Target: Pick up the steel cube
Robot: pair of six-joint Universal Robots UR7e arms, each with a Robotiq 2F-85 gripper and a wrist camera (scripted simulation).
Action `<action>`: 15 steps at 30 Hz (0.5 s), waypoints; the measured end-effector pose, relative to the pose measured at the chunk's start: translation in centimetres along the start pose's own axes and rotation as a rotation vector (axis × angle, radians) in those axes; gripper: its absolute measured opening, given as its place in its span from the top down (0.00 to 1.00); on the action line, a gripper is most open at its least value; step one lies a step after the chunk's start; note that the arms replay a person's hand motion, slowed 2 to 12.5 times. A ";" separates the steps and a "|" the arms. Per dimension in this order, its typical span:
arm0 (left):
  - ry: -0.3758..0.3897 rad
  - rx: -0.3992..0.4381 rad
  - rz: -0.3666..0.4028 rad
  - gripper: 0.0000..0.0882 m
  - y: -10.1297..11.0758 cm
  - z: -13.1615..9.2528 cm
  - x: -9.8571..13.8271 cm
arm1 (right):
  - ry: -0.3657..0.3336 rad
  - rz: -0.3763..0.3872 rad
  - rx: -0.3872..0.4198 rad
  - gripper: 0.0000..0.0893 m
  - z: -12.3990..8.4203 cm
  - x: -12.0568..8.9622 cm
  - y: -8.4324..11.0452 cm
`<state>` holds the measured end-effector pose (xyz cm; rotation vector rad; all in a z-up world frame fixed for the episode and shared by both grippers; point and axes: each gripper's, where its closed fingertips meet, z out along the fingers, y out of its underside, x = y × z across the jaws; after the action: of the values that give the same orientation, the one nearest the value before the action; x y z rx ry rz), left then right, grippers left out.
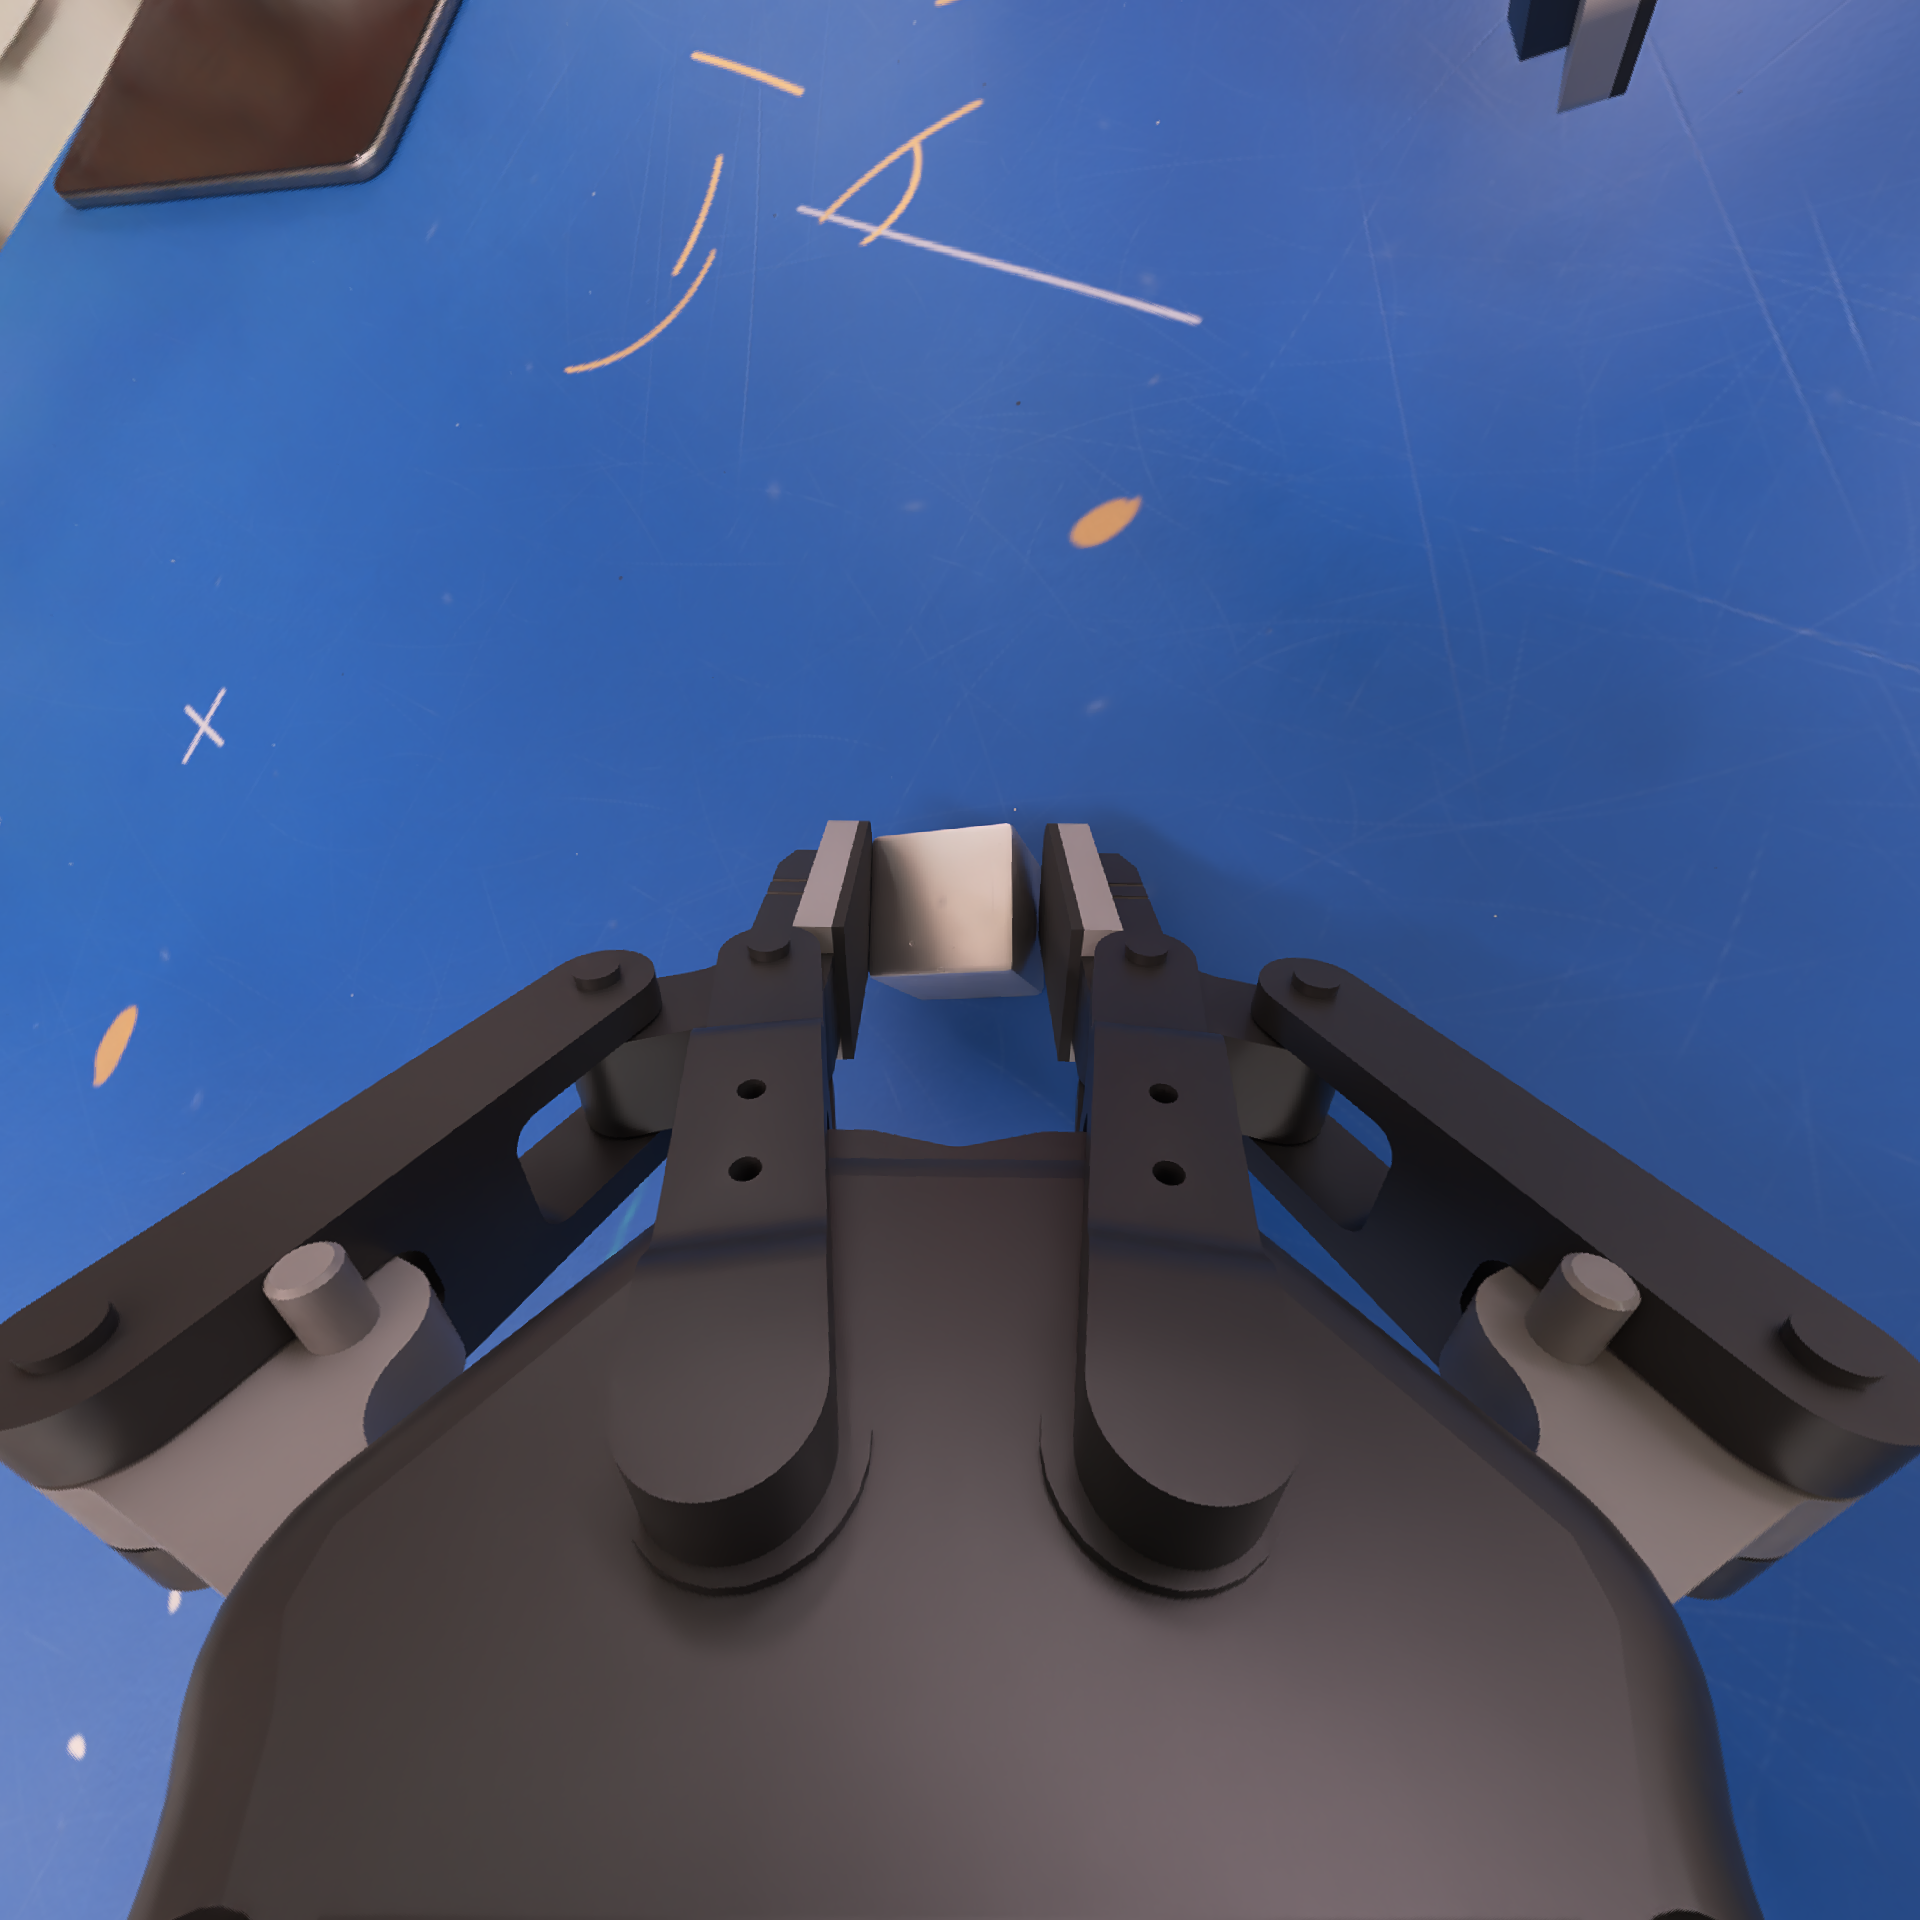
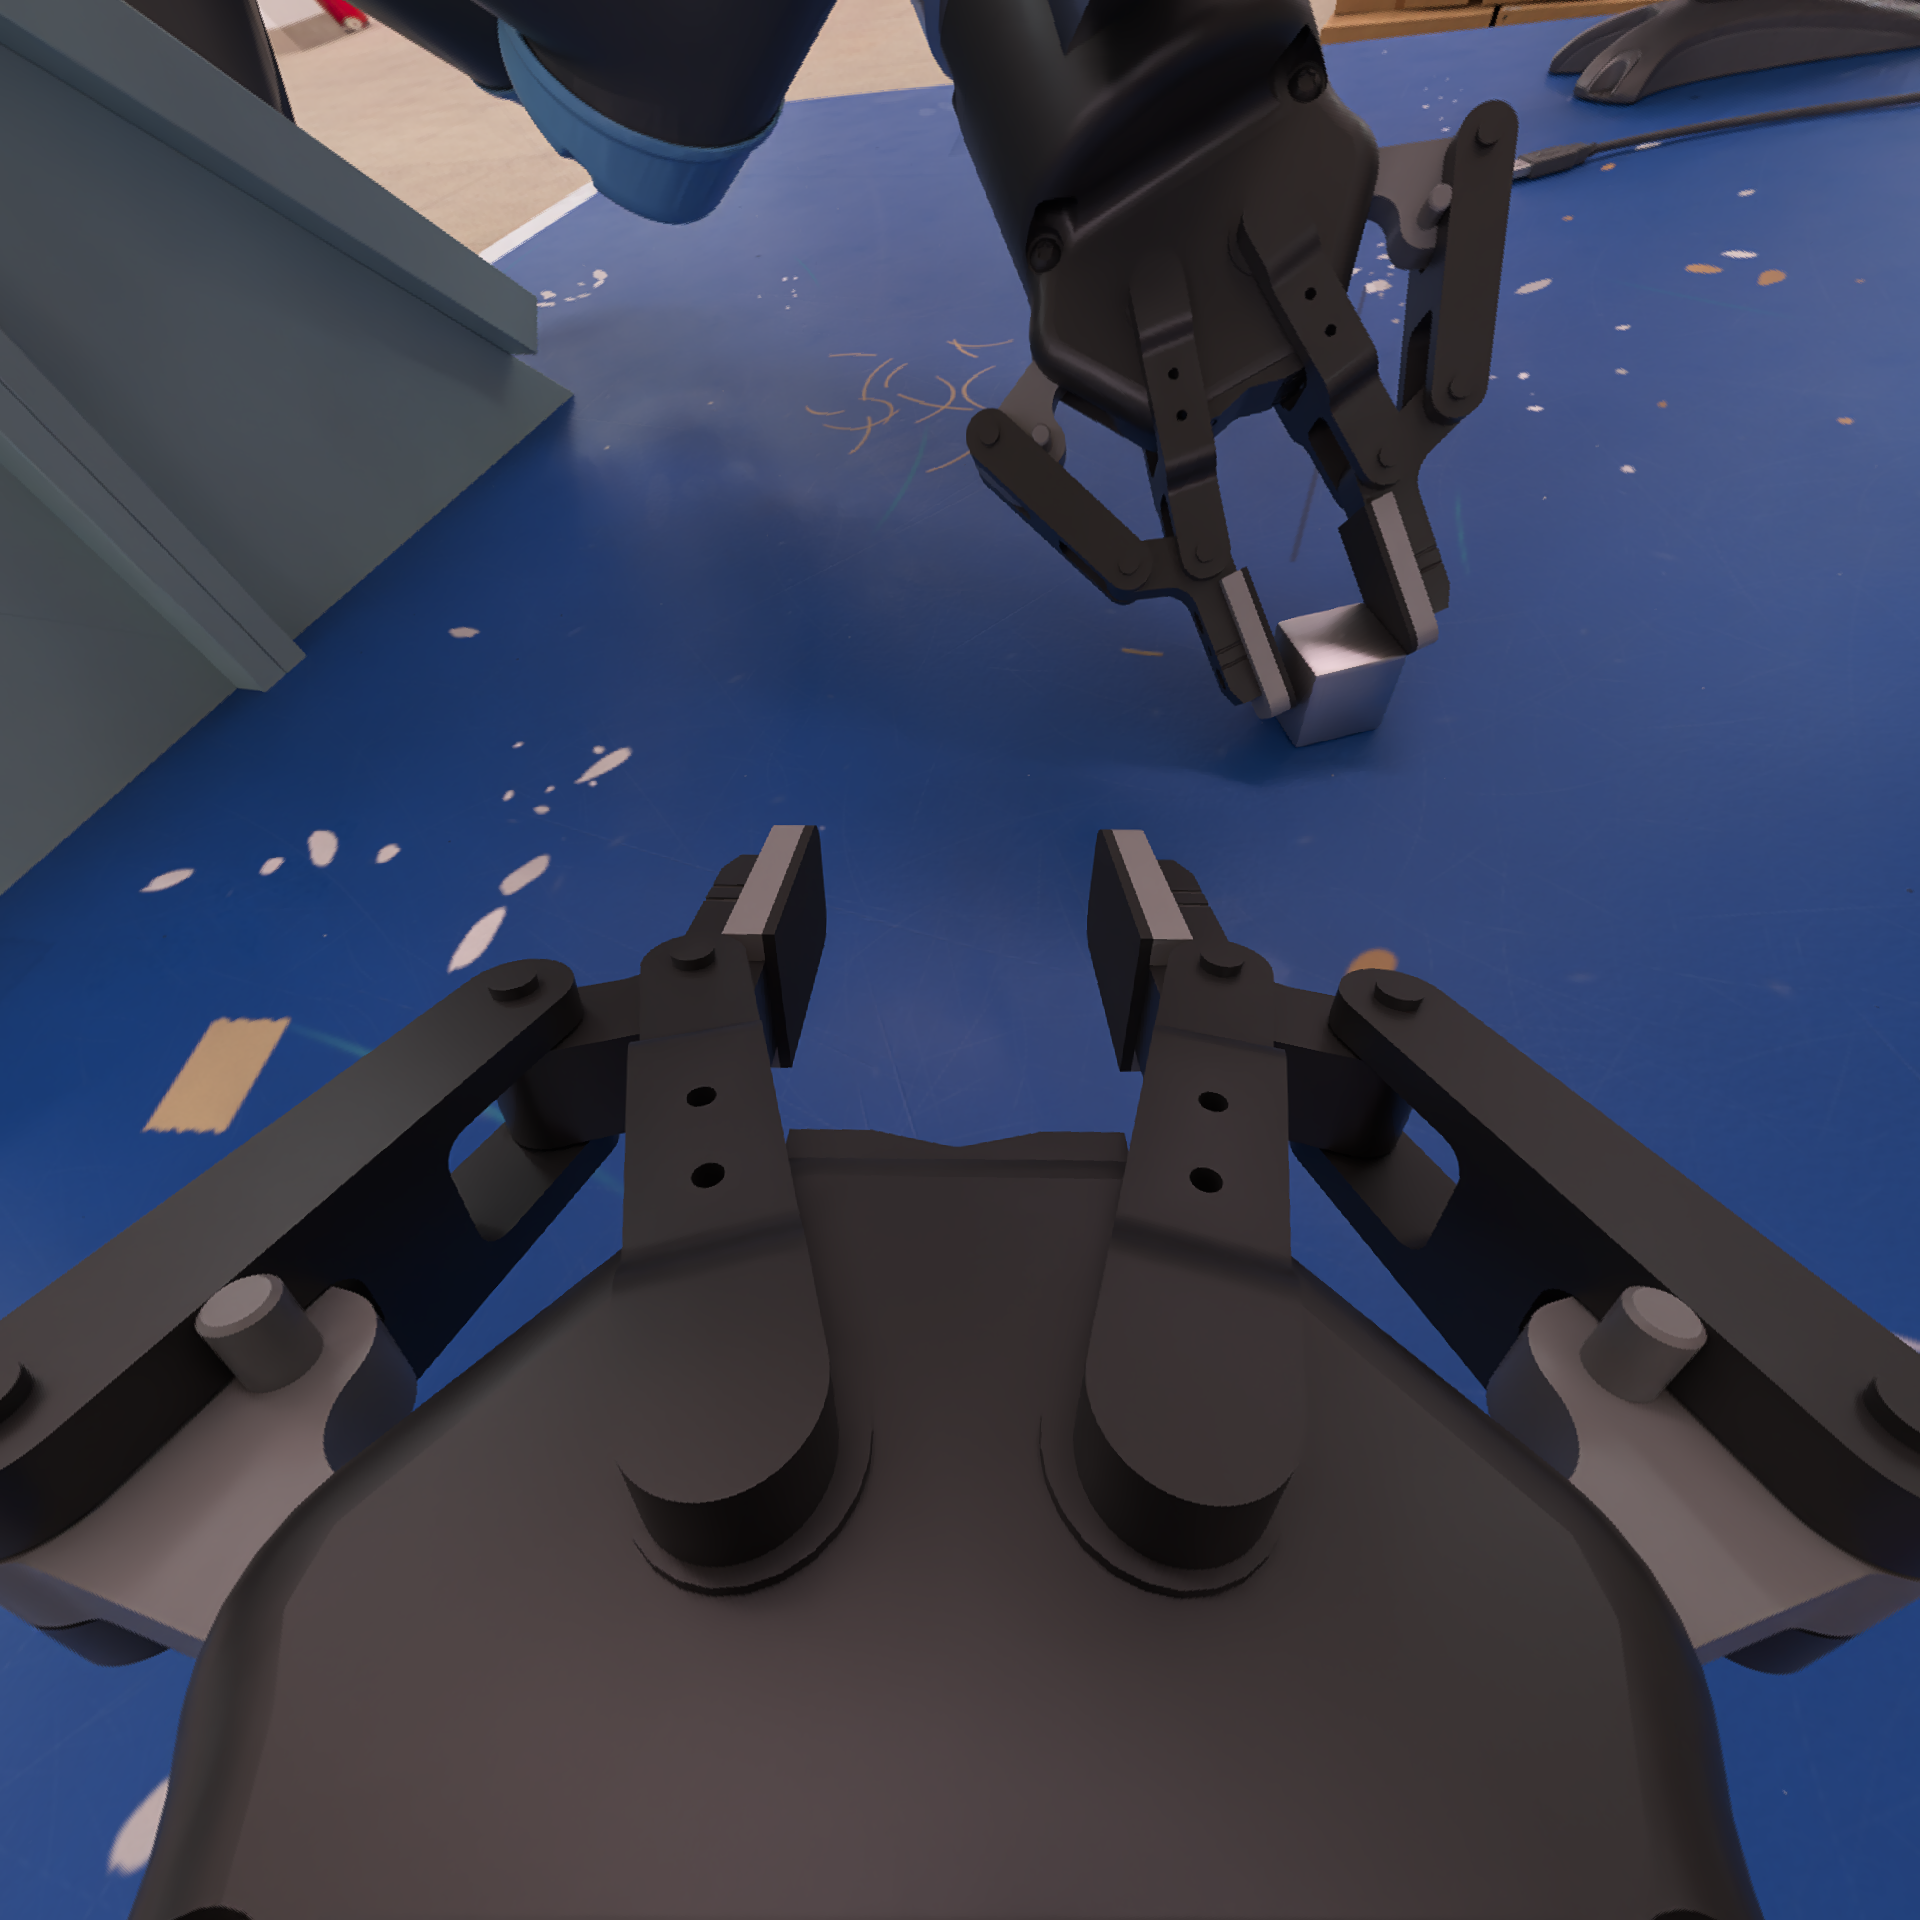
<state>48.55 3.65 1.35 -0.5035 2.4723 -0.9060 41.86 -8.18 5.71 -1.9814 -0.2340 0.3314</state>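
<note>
The steel cube [image 1: 951, 914] is a small pale metal block between the pads of my left gripper [image 1: 956, 862]. The jaws are closed in on its two sides. In the right wrist view the cube [image 2: 1340, 686] sits on or barely above the blue table [image 2: 727, 644], with the left gripper [image 2: 1335, 644] reaching down over it from above. My right gripper [image 2: 956, 883] is open and empty. It hovers over the table nearer the camera and to the left of the cube.
A grey stepped structure [image 2: 208, 364] stands at the left. A dark flat plate with a metal rim [image 1: 249, 94] lies at the far left. A grey stand base [image 2: 1714, 42] and a cable [image 2: 1662, 135] are at the far right. Paint flecks and scratches mark the table.
</note>
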 end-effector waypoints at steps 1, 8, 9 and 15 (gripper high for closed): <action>0.003 0.002 -0.002 0.67 0.0 0.0 0.0 | 0.001 0.000 -0.001 0.48 0.0 0.0 0.0; 0.027 0.028 -0.022 0.67 -0.4 -0.2 0.3 | 0.010 0.001 -0.006 0.49 0.1 0.1 0.1; 0.026 0.036 -0.025 0.67 -0.6 -0.3 0.2 | 0.011 0.002 -0.005 0.50 0.1 0.2 0.1; 0.002 0.109 -0.037 0.67 -1.9 -1.3 -0.4 | 0.028 0.004 0.002 0.52 0.0 0.5 0.0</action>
<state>48.56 3.16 3.67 -0.5125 2.4073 -1.0493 42.30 -8.08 5.67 -1.9836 -0.2120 0.3062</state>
